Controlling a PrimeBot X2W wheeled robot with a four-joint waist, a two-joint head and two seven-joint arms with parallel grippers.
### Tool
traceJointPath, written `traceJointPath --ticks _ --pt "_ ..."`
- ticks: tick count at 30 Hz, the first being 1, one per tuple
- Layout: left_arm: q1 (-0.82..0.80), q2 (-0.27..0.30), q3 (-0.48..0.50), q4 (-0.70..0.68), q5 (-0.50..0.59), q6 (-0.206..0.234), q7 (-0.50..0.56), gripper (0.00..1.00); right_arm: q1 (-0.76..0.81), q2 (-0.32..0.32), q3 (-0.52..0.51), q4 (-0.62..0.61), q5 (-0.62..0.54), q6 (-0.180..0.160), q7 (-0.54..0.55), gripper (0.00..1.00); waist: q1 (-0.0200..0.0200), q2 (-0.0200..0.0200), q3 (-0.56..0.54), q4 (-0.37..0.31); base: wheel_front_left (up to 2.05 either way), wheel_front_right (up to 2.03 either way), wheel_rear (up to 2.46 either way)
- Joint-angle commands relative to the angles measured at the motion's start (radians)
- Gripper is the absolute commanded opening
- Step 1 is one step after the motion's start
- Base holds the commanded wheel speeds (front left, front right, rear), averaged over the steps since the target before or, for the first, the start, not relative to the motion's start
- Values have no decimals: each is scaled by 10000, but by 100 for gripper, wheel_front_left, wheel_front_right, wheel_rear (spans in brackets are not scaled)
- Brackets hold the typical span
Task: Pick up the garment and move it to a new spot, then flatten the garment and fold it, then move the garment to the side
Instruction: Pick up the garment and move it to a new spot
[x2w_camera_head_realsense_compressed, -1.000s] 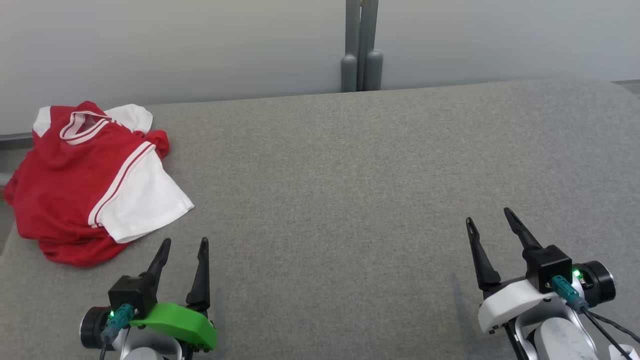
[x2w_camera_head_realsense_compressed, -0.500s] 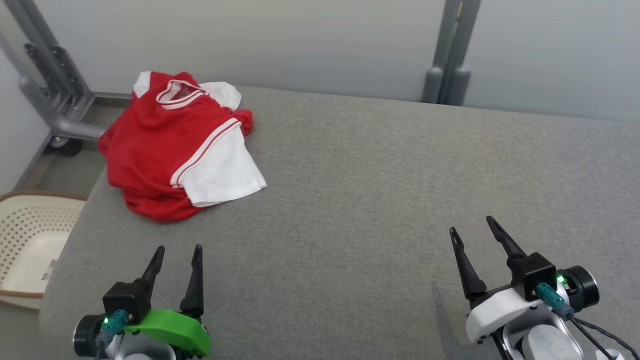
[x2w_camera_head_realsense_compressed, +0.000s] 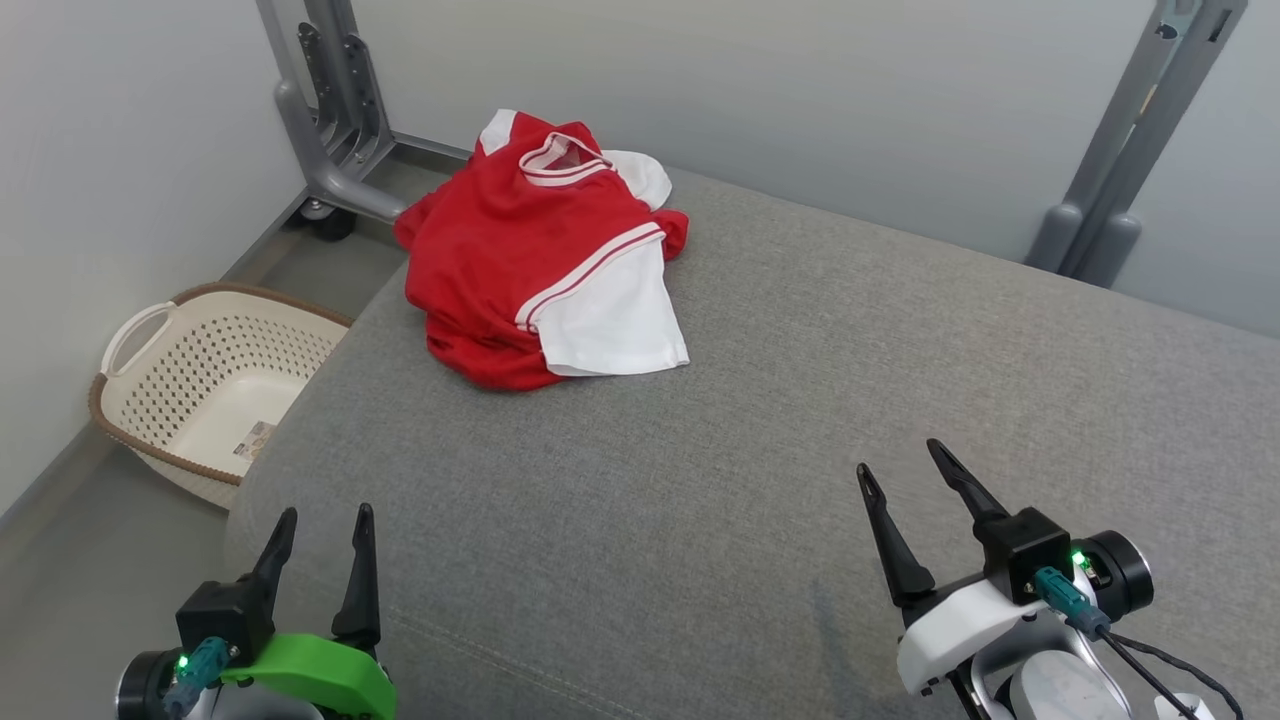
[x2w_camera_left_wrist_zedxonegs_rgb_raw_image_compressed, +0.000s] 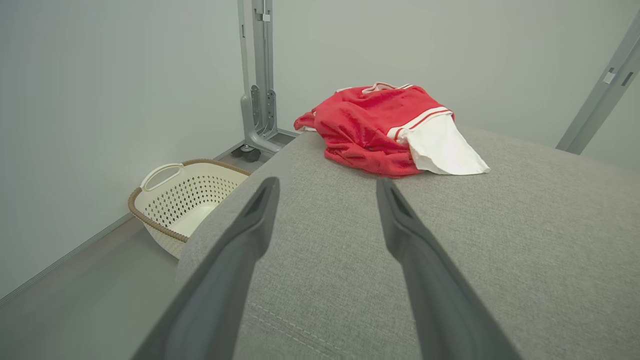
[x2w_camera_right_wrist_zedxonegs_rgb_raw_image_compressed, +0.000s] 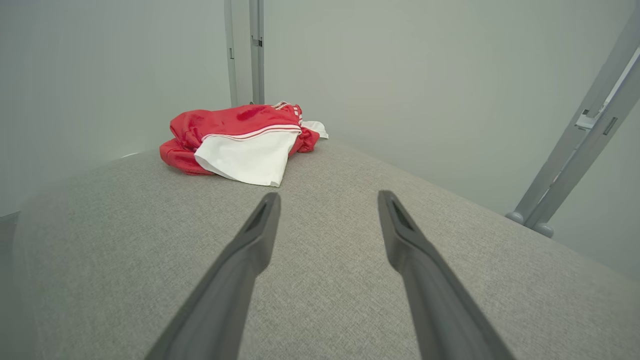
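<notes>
Red-and-white garment (x2w_camera_head_realsense_compressed: 520, 260), crumpled, far left corner of grey table (x2w_camera_head_realsense_compressed: 750, 420).
Left claw (x2w_camera_head_realsense_compressed: 327, 512), right claw (x2w_camera_head_realsense_compressed: 897, 456): fingers apart, empty, well apart from garment; basket (x2w_camera_head_realsense_compressed: 130, 400) on floor beside.

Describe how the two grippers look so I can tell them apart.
Left gripper: two long dark fingers, black block, green shell, teal plug, green light. Right gripper: same fingers and block, white shell, teal plug with black cable, green light.
</notes>
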Motion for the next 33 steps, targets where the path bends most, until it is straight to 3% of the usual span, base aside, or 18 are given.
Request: traceJointPath --ticks 1,10,15,21,33 --pt "59 -1 4 -60 66 -1 -31 100 21 -41 3 21 42 -3 -33 100 0 0 -2 193 0 0 0" --pt "-991 -319 -413 155 -490 1 -18 100 -212 -482 30 -160 -158 -3 -33 100 0 0 943 -202 0 0 0" --pt "-2727 -539 -694 872 -1390 1 818 100 -795 -938 292 -287 -227 -3 -32 100 0 0 2192 -832 0 0 0" --pt "-5013 -565 -911 2107 -1732 157 1850 100 -1399 -1403 479 -332 -208 -3 -32 100 0 0 3509 -1575 0 0 0" --pt "-7306 20 -564 5066 -2118 540 3242 100 -1739 -1596 392 -449 -98 -3 -33 100 0 0 4338 -2543 0 0 0"
